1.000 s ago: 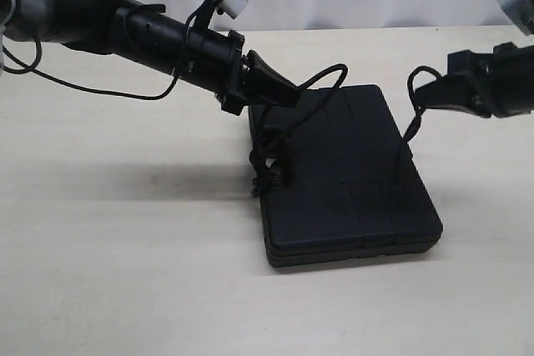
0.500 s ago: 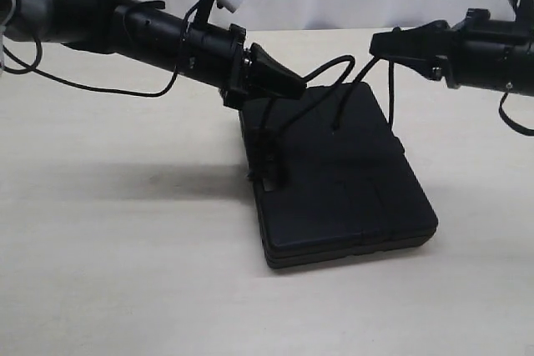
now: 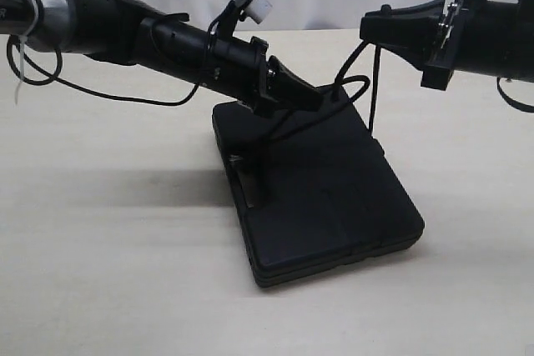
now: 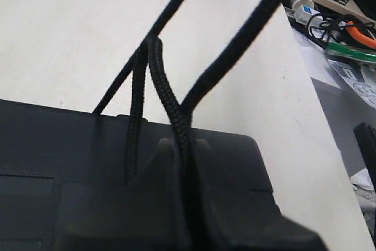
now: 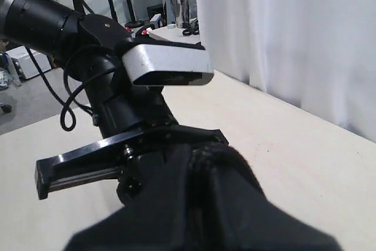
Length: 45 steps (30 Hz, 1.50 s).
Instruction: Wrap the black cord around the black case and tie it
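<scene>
Black case [image 3: 334, 198] shifted left | left pincer [image 3: 314, 98], right pincer [image 3: 369, 27] clenched on black cord [image 3: 372, 89] | right raised

Obscured: black cord [image 3: 373, 89], untraceable where it crosses the black case [image 3: 334, 198], black on black, any knot indistinguishable. Blurred and cut off at the edge: left gripper [image 4: 179, 168] in its wrist view, with the cord strands leaving it; right gripper [image 5: 211, 168] likewise, a dark mass. Truncated by the exterior view's sides: left arm [image 3: 125, 27] and right arm [image 3: 501, 35].
</scene>
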Motion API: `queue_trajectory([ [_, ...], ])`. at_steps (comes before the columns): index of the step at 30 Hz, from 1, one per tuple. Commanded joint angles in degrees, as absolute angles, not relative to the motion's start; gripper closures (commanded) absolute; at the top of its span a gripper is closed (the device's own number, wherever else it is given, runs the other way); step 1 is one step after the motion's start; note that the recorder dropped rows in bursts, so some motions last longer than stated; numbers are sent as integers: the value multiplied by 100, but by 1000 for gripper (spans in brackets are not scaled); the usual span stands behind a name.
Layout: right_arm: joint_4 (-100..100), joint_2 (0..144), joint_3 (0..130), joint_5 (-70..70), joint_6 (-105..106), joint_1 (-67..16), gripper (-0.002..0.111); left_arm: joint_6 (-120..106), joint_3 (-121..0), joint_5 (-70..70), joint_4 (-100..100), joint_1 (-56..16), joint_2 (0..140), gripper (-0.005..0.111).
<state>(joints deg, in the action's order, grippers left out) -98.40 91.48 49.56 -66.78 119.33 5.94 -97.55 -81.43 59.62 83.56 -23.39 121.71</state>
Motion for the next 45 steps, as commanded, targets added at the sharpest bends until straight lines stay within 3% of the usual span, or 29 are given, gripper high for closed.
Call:
queue_trajectory([
  [1,-9995,9115,5032,-6777,12116,580,104,-9731,-8130,6077,8492,-2504,12131,107],
  [12,-9824,9115,4994,-6964,12127,580,104,-8054,-8130,6391,9132,-2504,12131,107],
  [20,-9995,9115,4936,-6332,12127,580,104,-8026,-8130,6996,9210,-2504,12131,107],
  [28,-9995,9115,4989,-5905,12127,580,104,-9496,-8130,6436,7664,-2504,12131,107],
  [40,-9995,9115,4989,-5963,11777,580,104,-10994,-8130,6996,7751,-2865,12131,107],
  [45,-9965,9115,4977,-6003,11601,580,104,-11005,-8130,6127,7820,-2972,12131,107],
])
